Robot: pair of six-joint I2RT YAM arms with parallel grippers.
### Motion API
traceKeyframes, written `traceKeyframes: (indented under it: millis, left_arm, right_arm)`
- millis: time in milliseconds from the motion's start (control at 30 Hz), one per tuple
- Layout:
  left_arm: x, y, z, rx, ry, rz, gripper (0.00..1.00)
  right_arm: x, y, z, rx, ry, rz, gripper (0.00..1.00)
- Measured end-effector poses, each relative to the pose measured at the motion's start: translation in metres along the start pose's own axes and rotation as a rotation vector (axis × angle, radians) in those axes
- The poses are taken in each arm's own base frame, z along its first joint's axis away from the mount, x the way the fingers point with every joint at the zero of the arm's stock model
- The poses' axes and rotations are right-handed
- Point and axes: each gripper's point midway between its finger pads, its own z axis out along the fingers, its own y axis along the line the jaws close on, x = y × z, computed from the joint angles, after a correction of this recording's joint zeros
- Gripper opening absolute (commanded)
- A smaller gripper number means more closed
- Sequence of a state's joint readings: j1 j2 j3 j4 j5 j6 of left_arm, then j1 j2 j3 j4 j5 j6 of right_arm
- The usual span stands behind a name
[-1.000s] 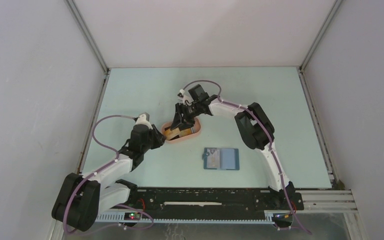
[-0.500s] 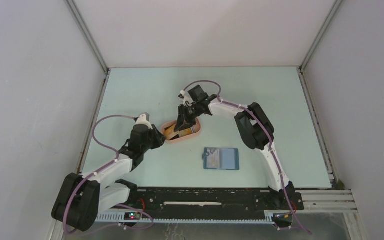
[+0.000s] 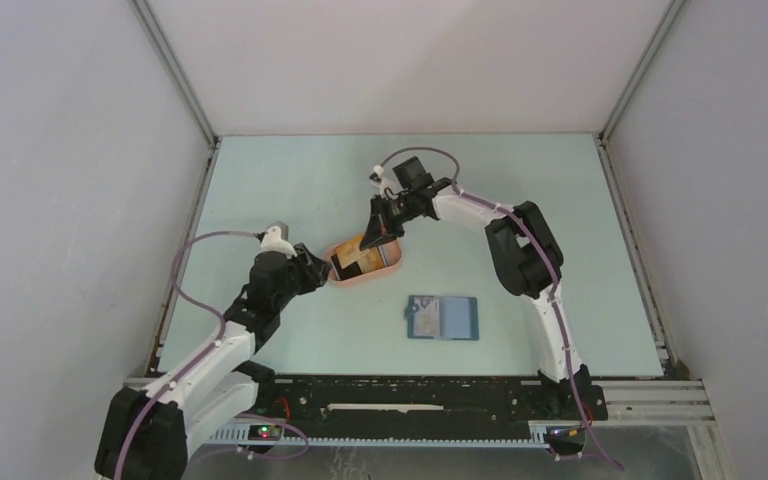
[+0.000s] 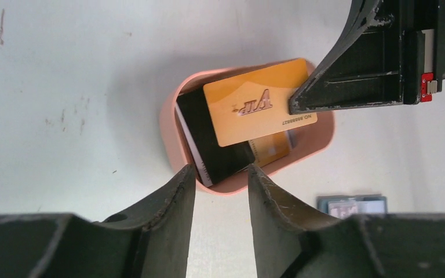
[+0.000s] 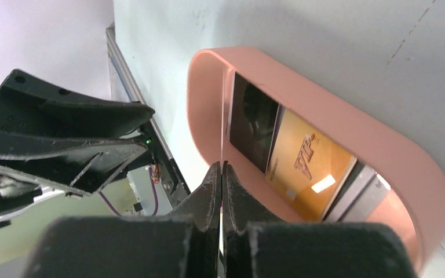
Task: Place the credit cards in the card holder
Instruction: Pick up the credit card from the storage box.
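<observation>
While right gripper (image 5: 221, 171) pinches yellow card (image 4: 249, 107) over tray (image 4: 169, 124), wallet (image 3: 442, 318) lies near-right, long axis left-right; right arm nearer; left gripper (image 4: 220, 174) parted, empty.

arms (image 3: 550, 320): 2 | links (image 3: 222, 348): white | joints (image 3: 520, 255): black | cables (image 3: 176, 285): purple | pincer fingers (image 4: 162, 231): scuffed black

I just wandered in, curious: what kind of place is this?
Probably a robotics lab test cell: two white-and-black robot arms bolted at a pale green table, plain white walls enclosing it, and a salmon-pink oval tray of plastic cards as props.
</observation>
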State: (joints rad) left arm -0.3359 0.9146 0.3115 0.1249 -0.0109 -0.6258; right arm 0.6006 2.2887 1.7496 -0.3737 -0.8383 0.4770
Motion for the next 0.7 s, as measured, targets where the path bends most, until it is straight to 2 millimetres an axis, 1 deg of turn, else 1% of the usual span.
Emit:
traceKeyframes:
  millis: [100, 233, 333, 433, 500, 633, 700]
  left_arm:
    - [-0.011, -0.007, -0.008, 0.025, -0.041, -0.005, 0.53]
    - [-0.024, -0.018, -0.02, 0.074, -0.095, -0.005, 0.57]
    - [-0.032, -0.029, -0.03, 0.127, -0.124, -0.003, 0.62]
    - [-0.039, -0.042, -0.04, 0.191, -0.152, 0.002, 0.66]
    - [-0.042, -0.05, -0.047, 0.238, -0.167, 0.007, 0.68]
    - [-0.038, -0.065, -0.056, 0.341, -0.174, 0.024, 0.7]
    - [-0.036, -0.073, -0.061, 0.399, -0.172, 0.039, 0.71]
  right_arm:
    - [-0.005, 0.008, -0.018, -0.025, -0.019, -0.041, 0.0]
    - [-0.008, 0.024, -0.043, -0.077, -0.036, -0.128, 0.0]
    - [-0.007, 0.031, -0.055, -0.107, -0.038, -0.185, 0.0]
    - [0.0, 0.038, -0.06, -0.154, -0.017, -0.268, 0.0]
    - [0.008, 0.041, -0.064, -0.181, 0.007, -0.336, 0.0]
    - [0.025, 0.046, -0.076, -0.222, 0.058, -0.494, 0.0]
    - [0.031, 0.053, -0.086, -0.245, 0.075, -0.588, 0.0]
